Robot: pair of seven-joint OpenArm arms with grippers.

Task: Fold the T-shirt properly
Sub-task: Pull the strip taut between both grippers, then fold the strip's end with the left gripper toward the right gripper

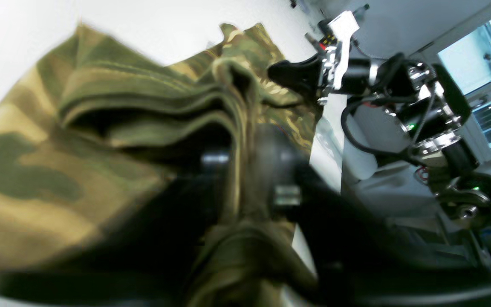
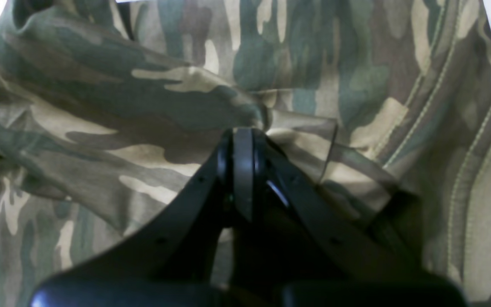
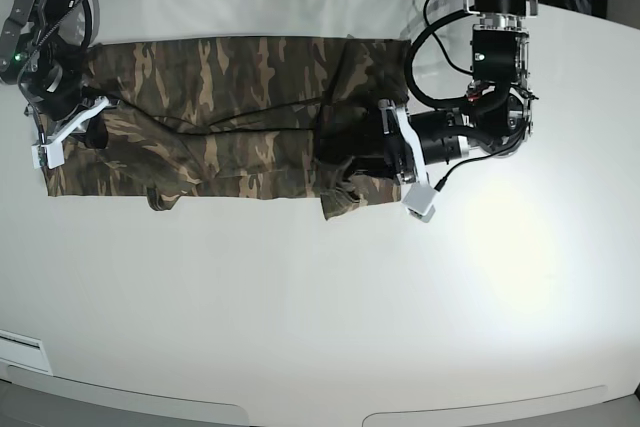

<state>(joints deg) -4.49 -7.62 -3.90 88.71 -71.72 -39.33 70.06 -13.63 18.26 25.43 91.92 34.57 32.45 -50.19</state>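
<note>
Already T-shirt (image 3: 230, 142) lay on bench (image 3: 320, 297) as long narrow band, lengthwise fold done; crosswise folds left. Right hand (image 2: 243, 140) was clamped shut, pinching cloth at its end. Left hand (image 3: 375, 152) sat amid bunched fabric at other end; opening unclear, blurred.

The T-shirt (image 3: 230, 137) is camouflage: olive green, brown and tan streaks, with pale tan stitching lines along its hems. Under the T-shirt, the table (image 3: 320, 307) is plain white. At either end of the T-shirt, both arms are black with white parts.
</note>
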